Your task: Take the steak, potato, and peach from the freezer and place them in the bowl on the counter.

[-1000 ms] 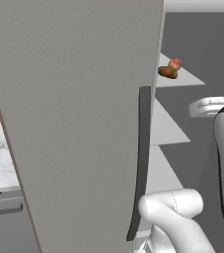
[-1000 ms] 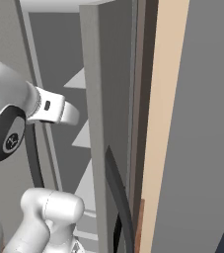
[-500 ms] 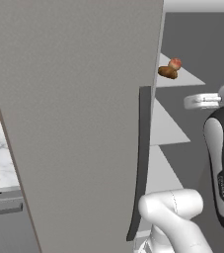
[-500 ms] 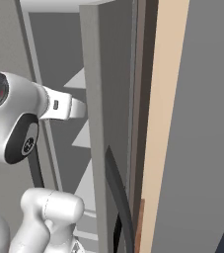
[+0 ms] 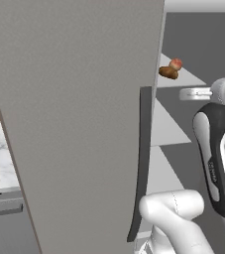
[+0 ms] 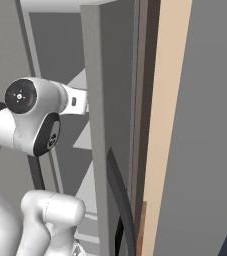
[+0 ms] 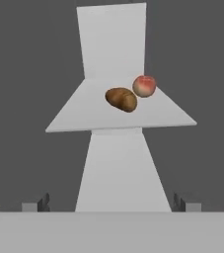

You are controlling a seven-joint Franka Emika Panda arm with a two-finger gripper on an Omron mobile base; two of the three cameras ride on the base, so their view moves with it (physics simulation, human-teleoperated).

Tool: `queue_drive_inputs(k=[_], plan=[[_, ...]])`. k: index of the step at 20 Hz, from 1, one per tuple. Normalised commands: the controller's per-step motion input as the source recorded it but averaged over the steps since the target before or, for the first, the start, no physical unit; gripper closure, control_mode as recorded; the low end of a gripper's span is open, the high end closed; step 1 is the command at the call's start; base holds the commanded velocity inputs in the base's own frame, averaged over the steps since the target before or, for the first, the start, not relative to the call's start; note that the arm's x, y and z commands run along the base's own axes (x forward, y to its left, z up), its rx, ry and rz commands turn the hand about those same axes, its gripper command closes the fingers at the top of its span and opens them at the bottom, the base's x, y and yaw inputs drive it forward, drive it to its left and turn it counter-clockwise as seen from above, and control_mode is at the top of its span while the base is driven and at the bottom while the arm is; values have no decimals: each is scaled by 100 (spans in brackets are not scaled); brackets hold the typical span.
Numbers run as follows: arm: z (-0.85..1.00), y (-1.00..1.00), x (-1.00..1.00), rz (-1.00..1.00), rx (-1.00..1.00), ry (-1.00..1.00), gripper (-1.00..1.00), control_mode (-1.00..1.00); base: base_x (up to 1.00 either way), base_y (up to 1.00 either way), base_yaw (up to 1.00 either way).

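Potato (image 5: 168,73) and peach (image 5: 175,63) sit touching on a freezer (image 5: 84,124) shelf in the left base view, past the open door's edge. In the hand view, the claw (image 7: 111,205) stands spread apart, empty, well short of both.

A pale freezer shelf (image 7: 84,116) carries the potato (image 7: 121,99) touching the peach (image 7: 144,85).

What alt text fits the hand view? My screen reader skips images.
A brown potato and a pink-red peach sit side by side on a pale freezer shelf; the open gripper points at them from a distance.
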Motion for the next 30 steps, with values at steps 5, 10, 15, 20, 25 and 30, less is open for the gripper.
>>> queue_drive_inputs(k=[5,10,15,20,25,30], plan=[[22,-15,32,0,0,0,-100,-100,0,0,0],[15,-12,37,0,0,0,-100,-100,0,0,0],[0,-15,30,1,0,0,-100,-100,0,0,0],[0,-9,33,3,0,0,-100,-100,0,0,0],[0,0,40,0,0,0,-100,-100,0,0,0],[0,0,44,0,0,1,-100,-100,0,0,0]])
